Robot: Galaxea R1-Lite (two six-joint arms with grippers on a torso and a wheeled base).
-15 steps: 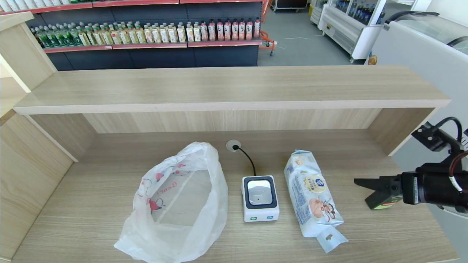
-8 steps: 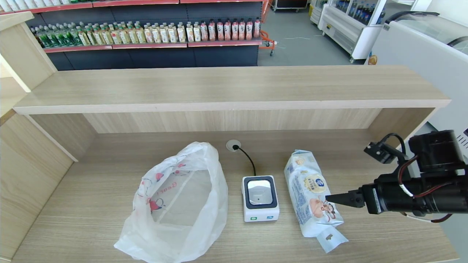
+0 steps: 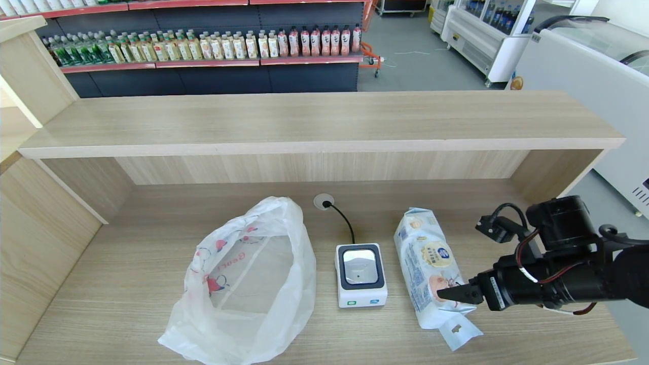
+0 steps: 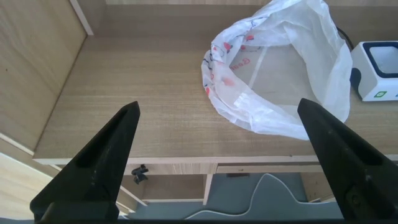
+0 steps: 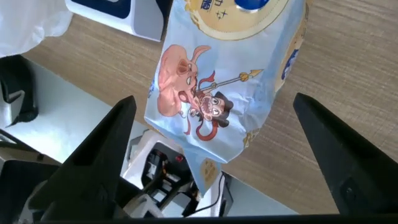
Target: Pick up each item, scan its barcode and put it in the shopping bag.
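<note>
Firstly, head view. A white scanner (image 3: 361, 275) stands on the wooden tabletop (image 3: 127, 284). The tissue packet (image 3: 431, 263) lies flat just beside the scanner on the robot's right, its crimped tab at the end nearer the robot. The shopping bag (image 3: 243, 284) slumps near the scanner on its other side, mouth gaping upward. It appears to hold nothing yet. The right gripper (image 3: 446, 295) hangs at the packet's near end, on the side away from the scanner. Whether it touches the film cannot be told.

Left wrist view. The left gripper (image 4: 219, 106) has its jaws spread wide and holds nothing. The bag (image 4: 273, 68) lies beyond them, with the scanner (image 4: 376, 62) just beside its rim.

Right wrist view. The right gripper's (image 5: 212, 98) jaws are spread wide, one on either side of the packet's (image 5: 199, 74) printed end, not closed on it. A corner of the scanner (image 5: 144, 23) lies just beside the packet.

Handling, as a judgement. The packet looks light, soft and puffed, with slick, crinkly film. A modest squeeze across its width near mid-body seems better than a hold on the thin tab, which would let it swing.
</note>
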